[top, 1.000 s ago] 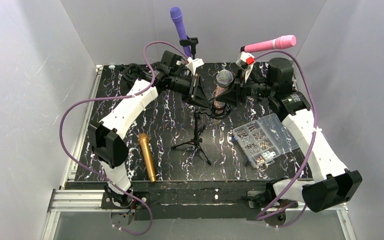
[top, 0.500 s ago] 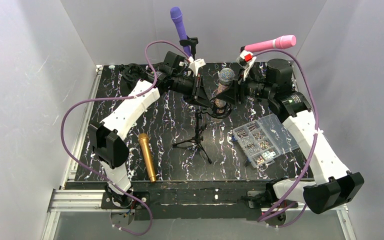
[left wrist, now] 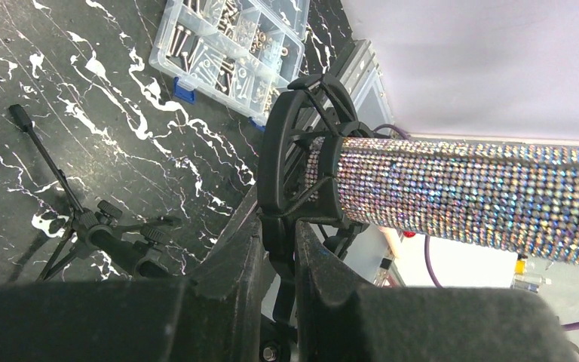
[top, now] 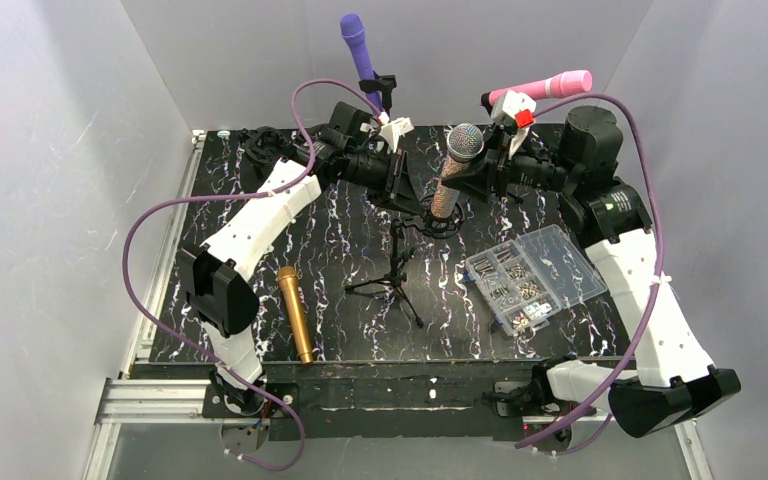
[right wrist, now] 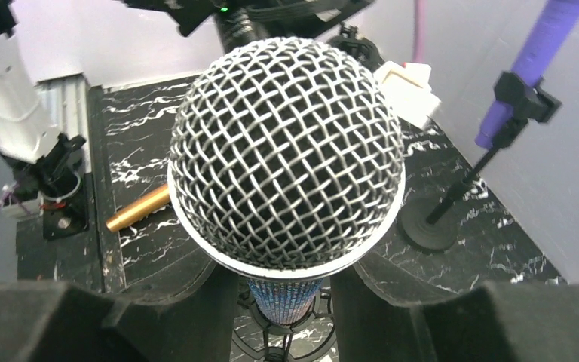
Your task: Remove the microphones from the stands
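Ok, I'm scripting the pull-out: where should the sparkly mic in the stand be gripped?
Grip the mic on its straight barrel, between the mesh head and the mount, squeezing across it from the side. The head is round and wider, and the lower end sits inside the mount's ring, so only that stretch is free.

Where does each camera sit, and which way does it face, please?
Top external: above and behind the bases, looking down on the table; left arm and right arm flank the sparkly microphone.
Left wrist: on the left arm, looking along its jaws, shut on the stand; parts box beyond.
Right wrist: on the right arm, facing the microphone's grille head-on; its jaws grip the body.
Shared: all see the microphone; top and left wrist see the parts box.
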